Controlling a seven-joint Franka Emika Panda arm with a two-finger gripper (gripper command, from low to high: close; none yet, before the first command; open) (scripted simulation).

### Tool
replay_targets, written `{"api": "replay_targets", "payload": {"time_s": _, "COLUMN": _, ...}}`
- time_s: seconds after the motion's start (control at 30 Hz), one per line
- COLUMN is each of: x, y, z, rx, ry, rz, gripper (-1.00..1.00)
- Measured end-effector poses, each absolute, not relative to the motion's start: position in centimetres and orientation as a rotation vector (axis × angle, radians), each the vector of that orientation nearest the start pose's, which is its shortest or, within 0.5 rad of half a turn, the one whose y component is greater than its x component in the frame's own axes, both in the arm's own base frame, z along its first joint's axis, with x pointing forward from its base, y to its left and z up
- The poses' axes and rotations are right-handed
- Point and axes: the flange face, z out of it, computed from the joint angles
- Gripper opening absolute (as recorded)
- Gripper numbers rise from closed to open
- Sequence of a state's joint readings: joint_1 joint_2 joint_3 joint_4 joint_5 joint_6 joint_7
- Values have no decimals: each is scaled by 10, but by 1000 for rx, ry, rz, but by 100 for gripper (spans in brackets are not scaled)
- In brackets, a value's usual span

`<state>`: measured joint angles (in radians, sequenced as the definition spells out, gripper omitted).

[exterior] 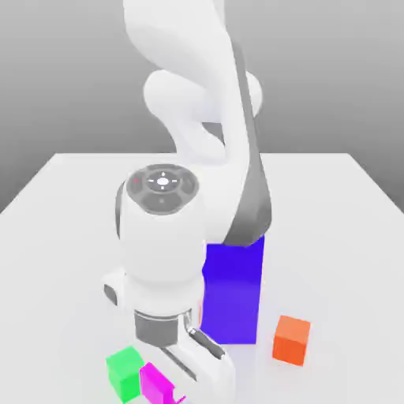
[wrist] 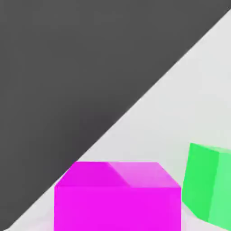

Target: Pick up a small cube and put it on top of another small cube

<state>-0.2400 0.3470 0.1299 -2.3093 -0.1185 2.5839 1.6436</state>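
The small magenta cube [exterior: 155, 383] is held in my gripper above the white table at the front edge of the exterior view, touching or nearly touching the small green cube [exterior: 123, 370] on its left. My gripper [exterior: 207, 371] hangs low with the magenta cube between its fingers. In the hand view the magenta cube [wrist: 118, 196] looms close, with the green cube [wrist: 210, 184] beside it. The green cube rests on the table.
A tall blue-violet block [exterior: 233, 293] stands right behind my gripper. An orange cube [exterior: 292, 339] lies on the exterior view's right of that block. The white table [exterior: 71, 237] stretches back to the arm's base.
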Motion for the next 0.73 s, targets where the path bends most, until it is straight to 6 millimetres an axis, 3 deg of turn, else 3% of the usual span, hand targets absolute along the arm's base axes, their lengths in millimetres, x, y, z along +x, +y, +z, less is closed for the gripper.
{"api": "replay_targets", "payload": {"time_s": 0.2, "x": 490, "y": -72, "z": 201, "rx": -1913, "ry": 2538, "rz": 108, "gripper": -100}}
{"api": "replay_targets", "payload": {"time_s": 0.47, "x": 462, "y": -106, "z": 236, "rx": -1586, "ry": 2709, "rz": 29, "gripper": -100}}
{"api": "replay_targets", "payload": {"time_s": 0.53, "x": 460, "y": -110, "z": 223, "rx": -1575, "ry": 2715, "rz": 6, "gripper": -100}}
{"api": "replay_targets", "payload": {"time_s": 0.63, "x": 459, "y": -110, "z": 188, "rx": -1573, "ry": 2717, "rz": -1, "gripper": -100}}
{"api": "replay_targets", "payload": {"time_s": 0.67, "x": 459, "y": -110, "z": 181, "rx": -1574, "ry": 2717, "rz": -1, "gripper": 100}}
{"api": "replay_targets", "payload": {"time_s": 0.73, "x": 459, "y": -110, "z": 181, "rx": -1574, "ry": 2717, "rz": -2, "gripper": 100}}
